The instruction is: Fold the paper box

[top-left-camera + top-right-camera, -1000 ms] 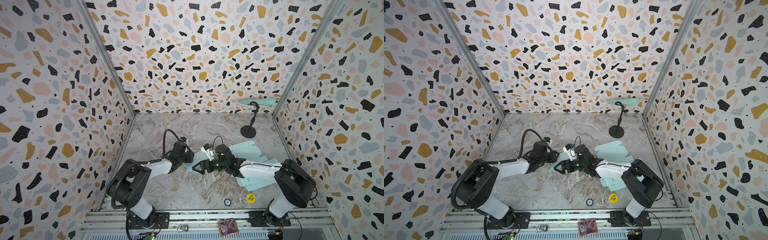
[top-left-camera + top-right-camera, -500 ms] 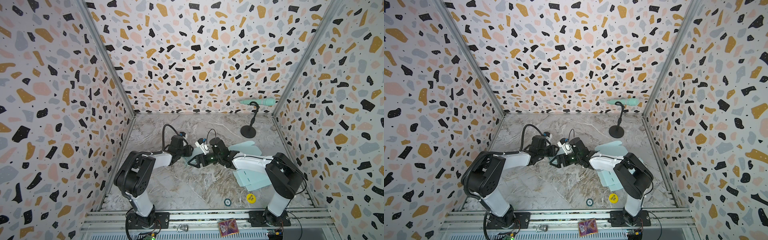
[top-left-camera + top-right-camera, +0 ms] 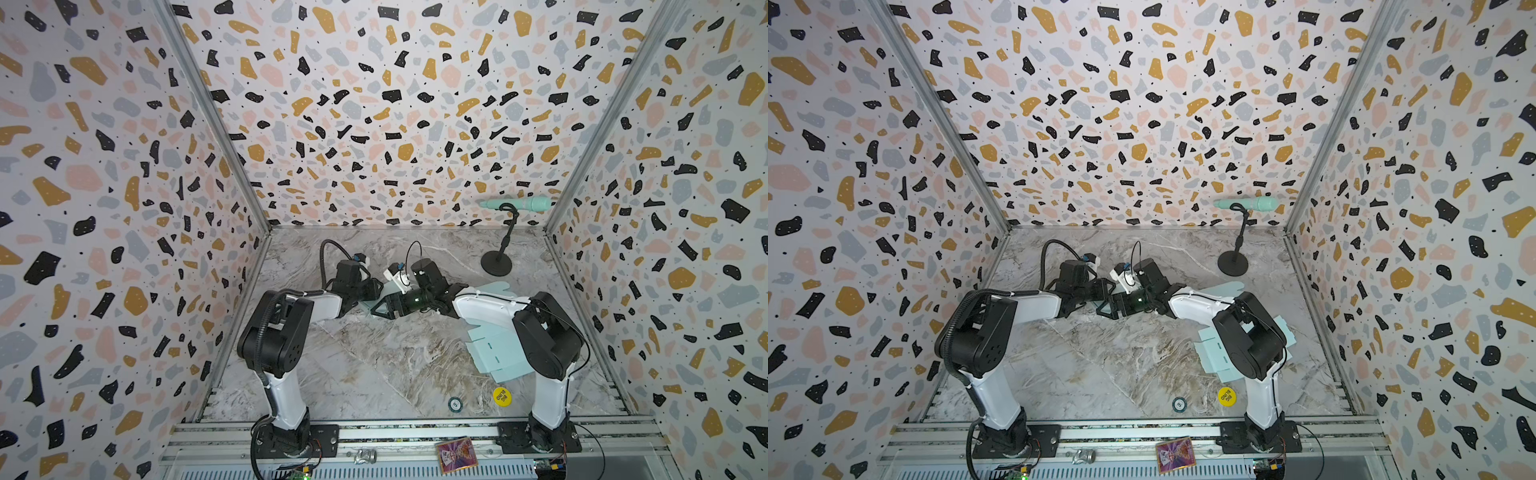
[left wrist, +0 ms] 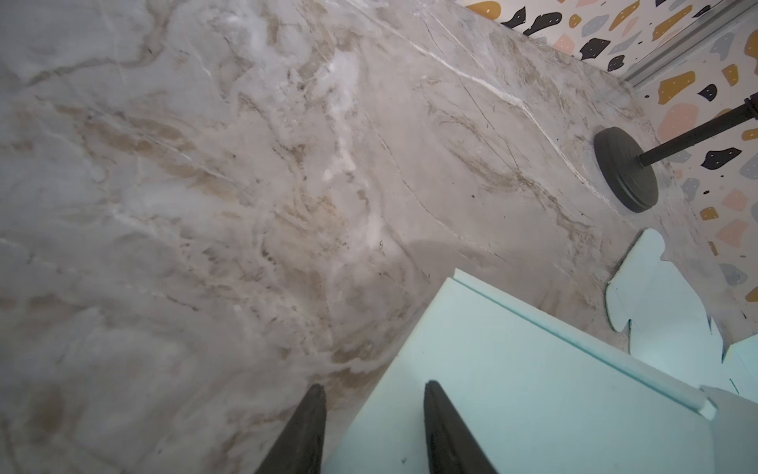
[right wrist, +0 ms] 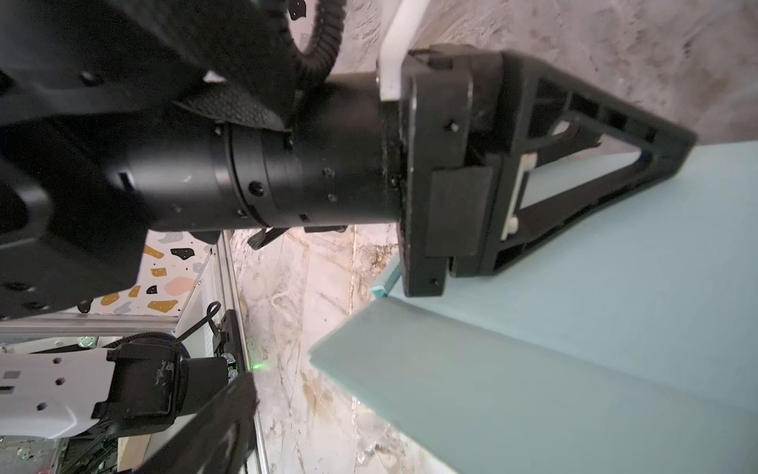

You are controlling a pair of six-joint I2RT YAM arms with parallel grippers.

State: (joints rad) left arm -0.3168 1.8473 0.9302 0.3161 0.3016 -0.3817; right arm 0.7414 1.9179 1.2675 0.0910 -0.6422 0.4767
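Observation:
Flat mint-green cardboard cutouts lie on the marble under my right arm; the paper box is a separate, partly folded mint-green piece between my grippers. My left gripper [image 3: 374, 291] [image 3: 1106, 291] meets it there. In the left wrist view it [image 4: 373, 392] is open and straddles a panel's [image 4: 533, 390] edge, one fingertip over paper, one over marble. My right gripper [image 3: 380, 309] [image 3: 1104, 309] is open, facing the left one. In the right wrist view only one of its fingers [image 5: 221, 418] shows, apart from a raised flap [image 5: 512, 390].
A black microphone stand [image 3: 496, 264] with a mint microphone [image 3: 517, 203] is at the back right. A yellow disc [image 3: 502, 395] and a small round chip [image 3: 455, 404] lie near the front edge. A card [image 3: 456, 454] rests on the front rail. Patterned walls close three sides.
Both grippers have moved towards the back of the table, the right one also leftwards, dragging the box with them. The left jaws have narrowed a little.

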